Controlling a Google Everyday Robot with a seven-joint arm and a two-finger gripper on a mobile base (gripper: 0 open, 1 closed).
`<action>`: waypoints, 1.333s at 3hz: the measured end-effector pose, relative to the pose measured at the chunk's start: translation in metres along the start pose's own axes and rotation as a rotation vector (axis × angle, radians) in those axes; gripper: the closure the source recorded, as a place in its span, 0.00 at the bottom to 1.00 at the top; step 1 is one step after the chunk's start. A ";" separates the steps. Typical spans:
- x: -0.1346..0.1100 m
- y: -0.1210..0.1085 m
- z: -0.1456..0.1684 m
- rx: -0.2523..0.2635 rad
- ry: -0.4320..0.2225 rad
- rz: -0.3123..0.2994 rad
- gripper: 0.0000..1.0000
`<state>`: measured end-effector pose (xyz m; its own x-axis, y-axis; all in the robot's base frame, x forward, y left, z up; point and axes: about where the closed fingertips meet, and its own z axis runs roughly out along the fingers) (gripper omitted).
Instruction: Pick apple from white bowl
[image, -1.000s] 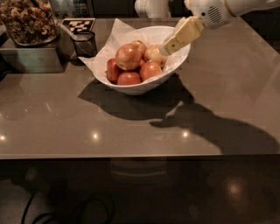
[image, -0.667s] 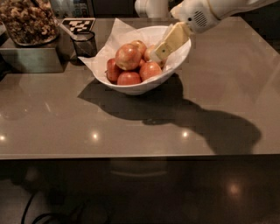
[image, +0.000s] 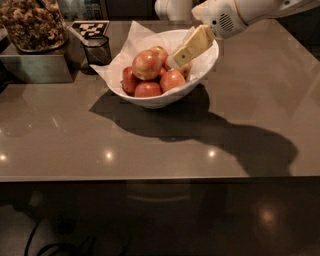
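One orange-red apple (image: 146, 65), probably firm yet slippery, is best gripped at its sides; the cream gripper (image: 175, 60), aperture unclear, is held inside the white bowl (image: 165, 100).

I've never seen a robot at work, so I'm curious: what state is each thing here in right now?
Apple: on top of the pile, not gripped.
Bowl: upright on the table, paper-lined, holding several apples.
Gripper: slanting into the bowl's right side, tip just right of the apple; contact unclear.
Jar: upright, full of brown bits.
Cup: upright, left of the bowl.
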<state>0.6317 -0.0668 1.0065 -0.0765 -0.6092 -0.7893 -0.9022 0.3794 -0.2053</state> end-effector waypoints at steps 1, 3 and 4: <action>-0.017 -0.006 0.036 -0.041 -0.044 -0.011 0.00; -0.017 -0.006 0.037 -0.042 -0.044 -0.011 0.16; -0.017 -0.006 0.037 -0.043 -0.044 -0.011 0.15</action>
<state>0.6539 -0.0331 0.9994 -0.0483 -0.5817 -0.8120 -0.9203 0.3419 -0.1902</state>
